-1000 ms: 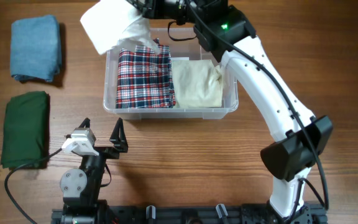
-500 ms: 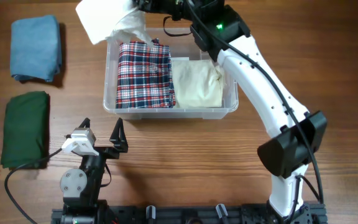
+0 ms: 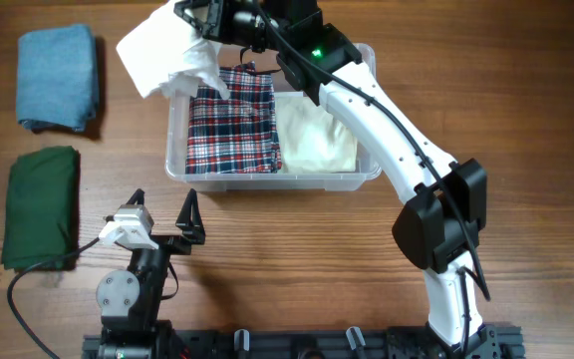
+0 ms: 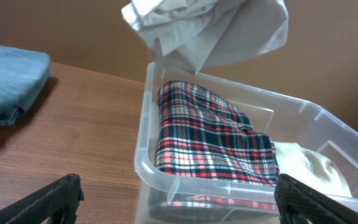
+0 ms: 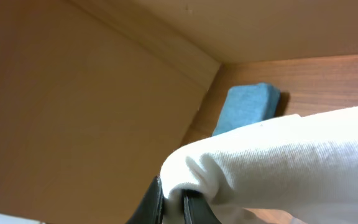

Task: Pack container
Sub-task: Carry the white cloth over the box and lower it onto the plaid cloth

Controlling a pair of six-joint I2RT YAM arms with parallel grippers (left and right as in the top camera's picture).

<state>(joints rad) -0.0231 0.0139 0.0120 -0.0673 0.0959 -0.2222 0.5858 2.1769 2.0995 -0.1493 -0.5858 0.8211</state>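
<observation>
Carefully bring the white cloth (image 3: pixel 152 50), pinched in your right gripper (image 3: pixel 193 18), fully inside the container (image 3: pixel 267 178), over the plaid cloth (image 3: pixel 232 125); left gripper (image 3: pixel 162 209) sits wide.

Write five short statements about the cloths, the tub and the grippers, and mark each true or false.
1. The right gripper is shut on the white cloth. True.
2. The plaid cloth lies on the table outside the container. False: it lies inside the container, beside the cream cloth.
3. The left gripper holds the green cloth. False: it is open and empty; the green cloth lies on the table apart from it.
4. The blue cloth lies on the table outside the container. True.
5. The white cloth lies flat in the container. False: it hangs in the air over the container's far left corner.
</observation>
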